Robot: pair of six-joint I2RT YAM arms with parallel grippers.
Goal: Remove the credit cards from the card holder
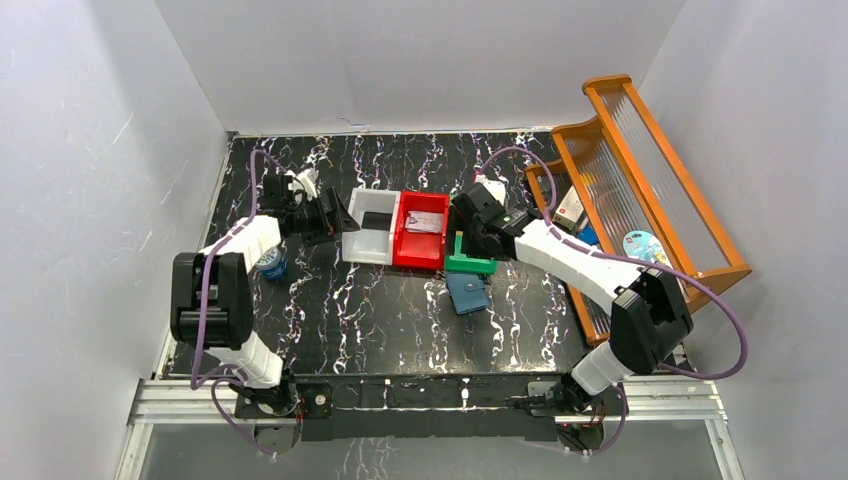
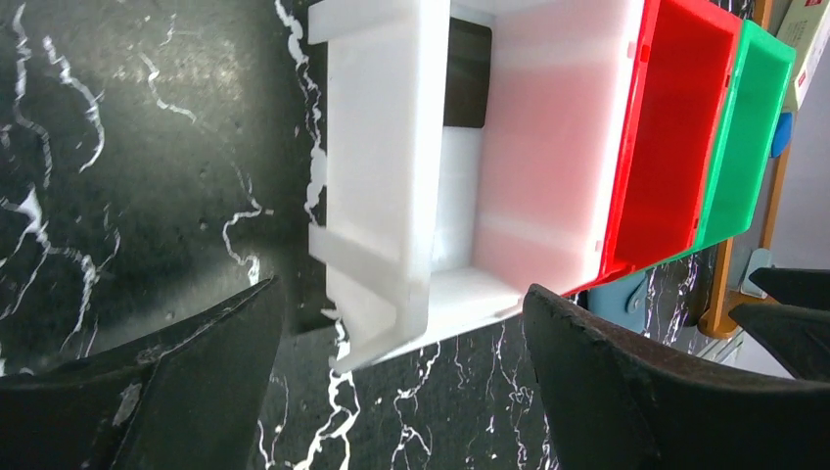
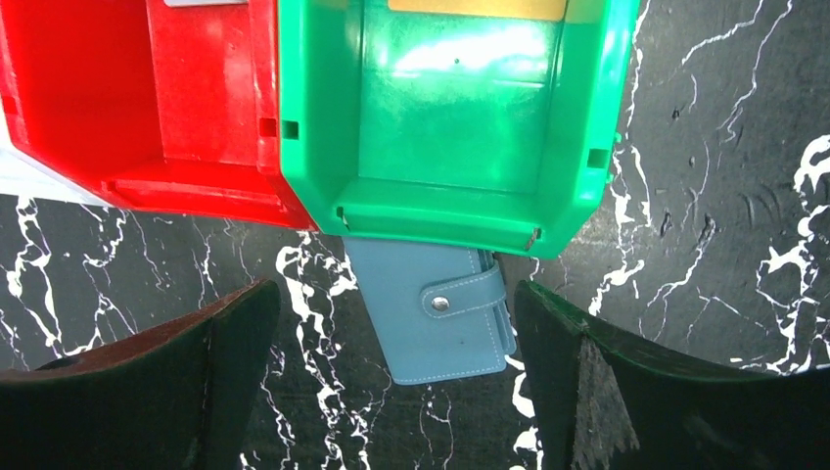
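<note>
Lying snapped shut just ahead of the right gripper (image 3: 393, 294), whose jaws are standing wide and empty, is the card holder (image 3: 436, 313). The left gripper (image 2: 403, 294) is gaping empty before the white bin (image 2: 372, 147) holding the black card (image 2: 467, 73); the grey card (image 1: 425, 222) is sitting in the red bin (image 1: 409, 257). Extraction appears complete.

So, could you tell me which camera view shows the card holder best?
The right wrist view: the card holder lies large and centred, snapped shut, at the green bin's edge. Top external shows it small; left wrist hardly at all.
</note>
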